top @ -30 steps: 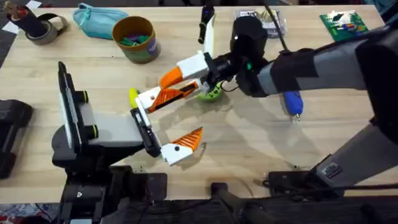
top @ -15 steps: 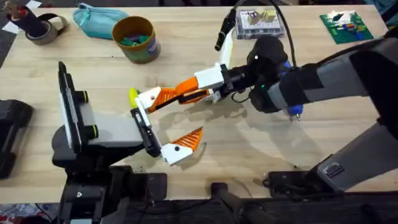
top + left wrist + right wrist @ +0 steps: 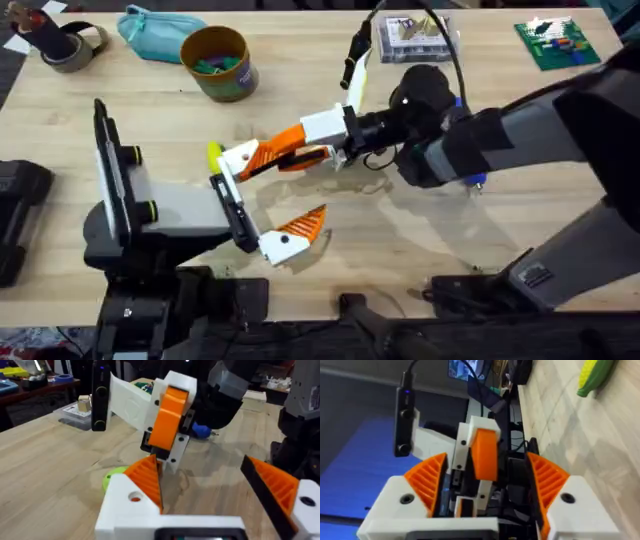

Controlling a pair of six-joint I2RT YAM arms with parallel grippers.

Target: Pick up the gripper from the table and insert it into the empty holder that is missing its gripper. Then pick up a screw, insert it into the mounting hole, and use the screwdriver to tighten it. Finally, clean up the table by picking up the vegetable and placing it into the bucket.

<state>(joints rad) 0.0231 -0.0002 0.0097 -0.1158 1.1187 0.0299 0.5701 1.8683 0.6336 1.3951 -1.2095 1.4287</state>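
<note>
Shifted left, right end effector (image 3: 300,150) crowds left end effector (image 3: 262,195).

Screwdriver (image 3: 470,176) mostly hidden behind the right arm, green vegetable (image 3: 113,478) half-covered.

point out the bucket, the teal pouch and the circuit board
bucket (image 3: 222,72), overhead view, on its yellow outer wall
teal pouch (image 3: 150,32), overhead view, mid-body
circuit board (image 3: 553,41), overhead view, centre of the green board

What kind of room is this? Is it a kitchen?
Probably not a kitchen; it looks like a robot workshop. A wooden table holds a green circuit board, a tape roll and a blue screwdriver.
</note>
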